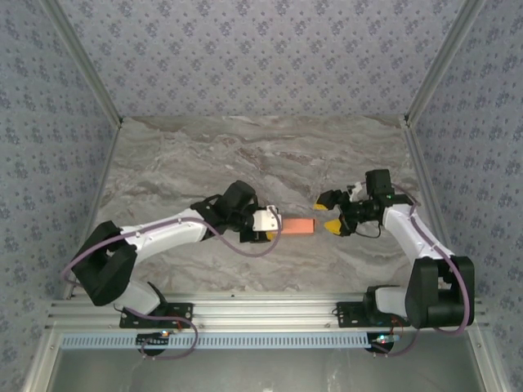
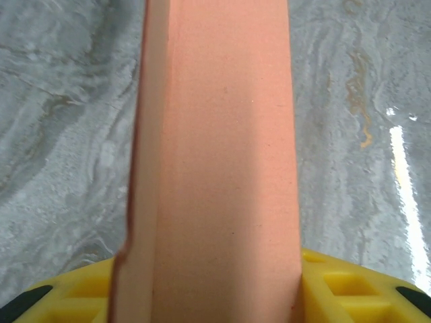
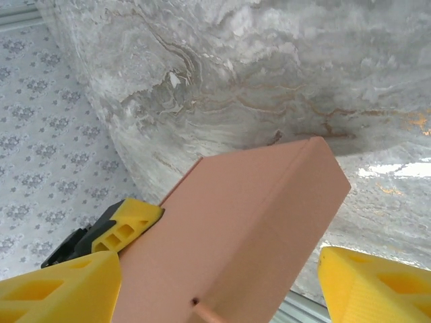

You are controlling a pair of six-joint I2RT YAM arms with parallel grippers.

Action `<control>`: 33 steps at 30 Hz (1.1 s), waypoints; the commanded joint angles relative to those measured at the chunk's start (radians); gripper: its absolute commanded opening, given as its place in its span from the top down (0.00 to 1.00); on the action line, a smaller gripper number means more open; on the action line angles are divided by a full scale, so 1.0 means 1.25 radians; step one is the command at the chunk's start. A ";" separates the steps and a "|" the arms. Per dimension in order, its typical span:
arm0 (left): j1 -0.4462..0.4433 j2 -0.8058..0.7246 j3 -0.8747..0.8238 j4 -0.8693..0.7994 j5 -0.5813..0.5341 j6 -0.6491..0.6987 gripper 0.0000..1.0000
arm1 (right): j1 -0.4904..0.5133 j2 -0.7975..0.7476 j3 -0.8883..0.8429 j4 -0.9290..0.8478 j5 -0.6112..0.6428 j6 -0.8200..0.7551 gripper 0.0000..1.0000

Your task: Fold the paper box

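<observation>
Paper box [image 1: 300,226] is, we judge, already folded into a closed block. We see the left gripper [image 1: 274,229] clamped on one end, while the right gripper [image 1: 327,216] has its jaws apart.

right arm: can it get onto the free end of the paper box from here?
Probably yes. The left gripper clamps one end of the paper box, and the other end points at the right gripper. Its jaws stand open right at that end, and nothing lies between them and it.
</observation>
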 commanded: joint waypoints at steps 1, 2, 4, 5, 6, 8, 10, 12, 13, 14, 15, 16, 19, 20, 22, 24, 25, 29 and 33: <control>0.006 0.027 0.059 -0.190 0.015 0.021 0.53 | -0.004 0.016 0.078 -0.135 0.061 -0.095 0.21; 0.010 0.034 0.072 -0.207 0.023 0.020 0.53 | -0.005 0.022 0.093 -0.161 0.074 -0.097 0.21; 0.022 0.051 0.098 -0.237 0.047 0.018 0.53 | -0.003 0.025 0.104 -0.183 0.083 -0.097 0.22; 0.028 0.065 0.111 -0.256 0.058 0.023 0.53 | 0.001 0.025 0.104 -0.179 0.080 -0.096 0.23; 0.032 0.080 0.123 -0.270 0.063 0.026 0.53 | 0.007 0.023 0.103 -0.173 0.081 -0.096 0.24; 0.037 0.102 0.134 -0.274 0.064 0.034 0.53 | 0.025 0.019 0.099 -0.163 0.096 -0.096 0.27; 0.044 0.114 0.137 -0.261 0.078 0.036 0.52 | 0.048 0.017 0.096 -0.153 0.116 -0.093 0.30; 0.049 0.123 0.139 -0.245 0.082 0.033 0.51 | 0.071 0.020 0.096 -0.140 0.130 -0.084 0.35; 0.051 0.126 0.141 -0.242 0.082 0.033 0.50 | 0.079 0.021 0.094 -0.133 0.130 -0.079 0.38; 0.053 0.130 0.145 -0.243 0.083 0.034 0.50 | 0.091 0.023 0.095 -0.126 0.129 -0.076 0.41; 0.055 0.132 0.145 -0.242 0.084 0.038 0.50 | 0.103 0.024 0.100 -0.123 0.131 -0.078 0.45; 0.056 0.133 0.145 -0.239 0.084 0.039 0.49 | 0.114 0.024 0.107 -0.123 0.135 -0.082 0.47; 0.059 0.126 0.139 -0.220 0.089 0.038 0.48 | 0.146 0.029 0.137 -0.148 0.171 -0.096 0.49; 0.059 0.123 0.136 -0.210 0.092 0.036 0.48 | 0.156 0.032 0.149 -0.156 0.183 -0.135 0.49; 0.061 0.118 0.129 -0.190 0.095 0.032 0.47 | 0.176 0.038 0.171 -0.164 0.195 -0.170 0.44; 0.063 0.112 0.121 -0.168 0.094 0.026 0.45 | 0.191 0.040 0.183 -0.168 0.215 -0.190 0.43; 0.064 0.109 0.118 -0.155 0.093 0.020 0.44 | 0.199 0.043 0.187 -0.170 0.224 -0.192 0.43; 0.069 0.086 0.087 -0.095 0.094 -0.001 0.44 | 0.216 0.054 0.192 -0.173 0.218 -0.187 0.43; 0.069 0.063 0.052 -0.039 0.095 -0.014 0.43 | 0.225 0.052 0.207 -0.201 0.242 -0.189 0.37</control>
